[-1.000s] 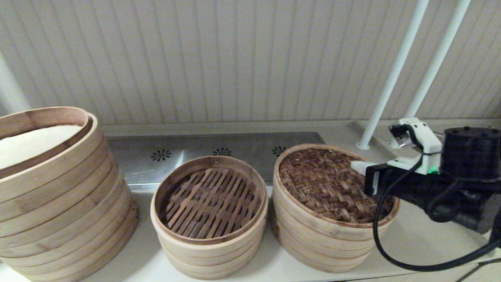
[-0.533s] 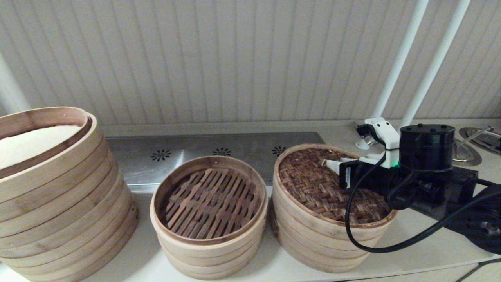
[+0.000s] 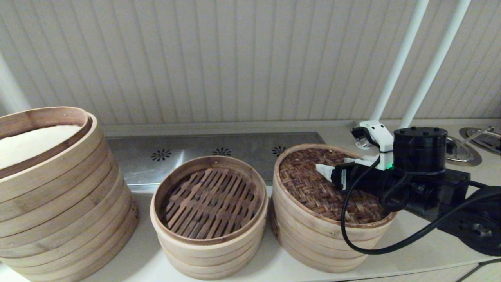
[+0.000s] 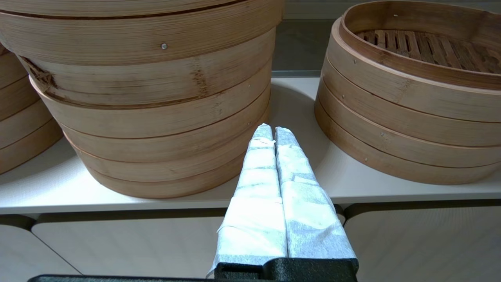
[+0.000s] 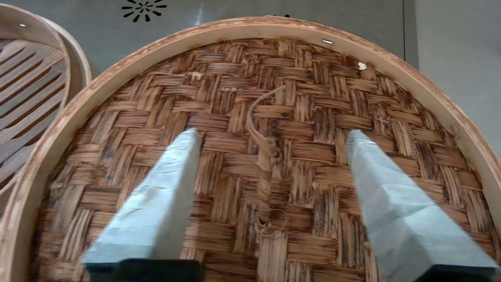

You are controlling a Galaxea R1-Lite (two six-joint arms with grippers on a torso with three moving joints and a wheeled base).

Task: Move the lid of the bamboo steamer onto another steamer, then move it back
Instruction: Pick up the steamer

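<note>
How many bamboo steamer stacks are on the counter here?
4: a large tall stack at the left, another stack further left, a slat-floored basket stack in the middle, and a lidded stack at the right. More could sit out of view.

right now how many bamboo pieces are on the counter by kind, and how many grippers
large tall steamer stack: 1
another steamer stack, left of the large tall one: 1
open steamer with slatted floor: 1
steamer with a lid on it: 1
woven lid: 1
grippers: 2, the right gripper open over the lid, the left gripper shut, low in front of the counter
total: 7
</note>
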